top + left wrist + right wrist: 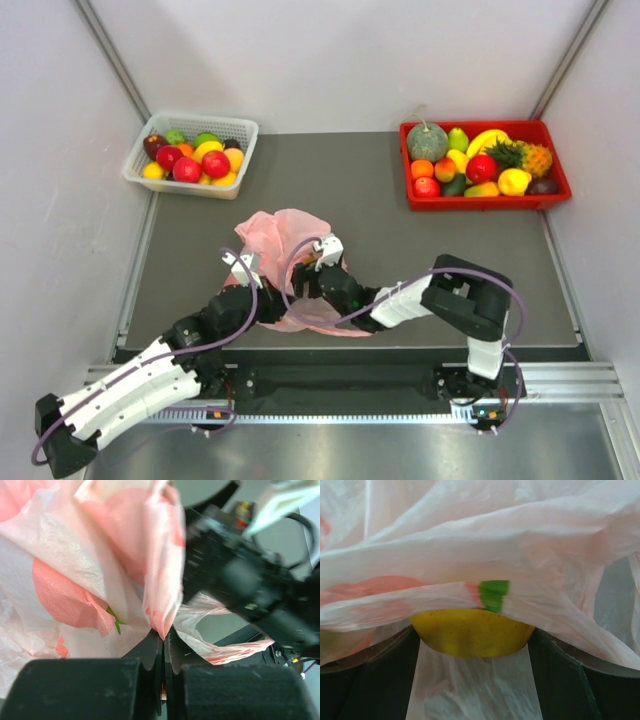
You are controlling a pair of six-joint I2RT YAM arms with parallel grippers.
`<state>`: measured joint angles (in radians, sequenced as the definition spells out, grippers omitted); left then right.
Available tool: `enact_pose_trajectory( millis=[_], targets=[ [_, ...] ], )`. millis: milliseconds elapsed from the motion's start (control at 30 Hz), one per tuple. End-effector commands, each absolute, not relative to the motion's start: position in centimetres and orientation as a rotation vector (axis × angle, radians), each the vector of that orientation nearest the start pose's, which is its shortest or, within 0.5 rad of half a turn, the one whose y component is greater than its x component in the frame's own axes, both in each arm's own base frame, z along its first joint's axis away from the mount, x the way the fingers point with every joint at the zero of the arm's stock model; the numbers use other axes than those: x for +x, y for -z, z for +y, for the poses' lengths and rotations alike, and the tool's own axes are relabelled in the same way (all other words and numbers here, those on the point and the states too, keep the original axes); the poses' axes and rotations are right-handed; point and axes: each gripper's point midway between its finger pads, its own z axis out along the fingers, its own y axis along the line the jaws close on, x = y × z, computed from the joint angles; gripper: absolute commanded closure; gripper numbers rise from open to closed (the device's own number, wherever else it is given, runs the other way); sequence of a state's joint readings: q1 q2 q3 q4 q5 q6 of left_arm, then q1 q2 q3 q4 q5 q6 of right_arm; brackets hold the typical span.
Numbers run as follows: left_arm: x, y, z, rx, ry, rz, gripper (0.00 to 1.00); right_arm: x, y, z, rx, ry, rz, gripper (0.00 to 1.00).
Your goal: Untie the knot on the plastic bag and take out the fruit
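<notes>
On the grey surface point(420, 250), the left arm point(140, 380) extends from the near left corner up to the pink bag point(285, 232); the right arm point(465, 300) folds at the elbow and reaches leftward to the same bag; the bag lies crumpled near the front edge, translucent and creased. At the bag, the left pincer point(163, 641) is closed, nipping a hanging fold of bag film between its fingers; the right pincer point(472, 652) has its fingers wide under the film, with the yellow fruit point(470, 636) filling the gap; whether they clamp it cannot be told. A peach-pink fruit point(65, 597) with a green leaf point(116, 621) is printed on the film, above and left of the left pincer.
</notes>
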<state>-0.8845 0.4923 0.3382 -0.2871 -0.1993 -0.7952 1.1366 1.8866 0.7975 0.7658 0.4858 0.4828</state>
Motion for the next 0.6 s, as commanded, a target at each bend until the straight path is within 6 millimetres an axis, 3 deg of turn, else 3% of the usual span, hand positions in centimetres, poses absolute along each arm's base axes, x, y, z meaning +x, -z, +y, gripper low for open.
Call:
enact_pose_trajectory(
  millis=[0, 33, 67, 100, 133, 200, 300, 333, 400, 433, 467, 500, 567],
  targets=[
    [16.9, -13.2, -19.0, -0.066, 0.846, 2.078, 1.0, 24.5, -9.8, 41.4, -0.386, -0.778, 1.853, 0.8],
    [17.0, -13.2, -18.8, -0.072, 0.837, 2.076, 1.0, 23.5, -10.4, 41.3, -0.428, -0.811, 1.869, 0.83],
    [17.2, -13.4, -18.6, -0.082, 0.826, 2.067, 1.0, 22.9, -10.1, 41.0, -0.448, -0.819, 1.903, 0.85],
    [17.3, -13.5, -18.4, -0.093, 0.819, 2.06, 1.0, 21.7, -8.4, 40.0, -0.511, -0.795, 1.983, 0.87],
    [17.4, -13.6, -18.3, -0.097, 0.814, 2.054, 1.0, 20.4, -9.0, 39.9, -0.573, -0.866, 2.006, 0.9],
    [17.8, -13.9, -18.1, -0.113, 0.8, 2.037, 1.0, 18.6, -8.4, 39.1, -0.644, -0.902, 2.072, 0.96],
    [18.3, -14.1, -18.0, -0.123, 0.784, 2.015, 1.0, 15.3, -7.4, 36.5, -0.735, -0.933, 2.173, 1.0],
    [18.4, -14.3, -18.1, -0.125, 0.781, 2.01, 1.0, 14.6, -8.0, 35.6, -0.746, -0.935, 2.186, 1.0],
    [18.7, -14.4, -18.2, -0.128, 0.778, 2.005, 1.0, 14.4, -8.2, 33.9, -0.739, -0.886, 2.205, 1.0],
    [18.8, -14.6, -18.2, -0.129, 0.776, 2.001, 1.0, 15.4, -10.0, 33.0, -0.68, -0.844, 2.165, 1.0],
    [18.9, -14.6, -18.3, -0.13, 0.773, 2.003, 1.0, 15.4, -9.8, 31.6, -0.668, -0.788, 2.192, 1.0],
    [18.9, -14.3, -18.3, -0.126, 0.764, 2.013, 1.0, 15.6, -11.7, 30.6, -0.635, -0.786, 2.156, 1.0],
    [19.0, -14.4, -18.3, -0.125, 0.76, 2.013, 1.0, 16.8, -13.0, 28.3, -0.557, -0.707, 2.137, 1.0]
  ],
)
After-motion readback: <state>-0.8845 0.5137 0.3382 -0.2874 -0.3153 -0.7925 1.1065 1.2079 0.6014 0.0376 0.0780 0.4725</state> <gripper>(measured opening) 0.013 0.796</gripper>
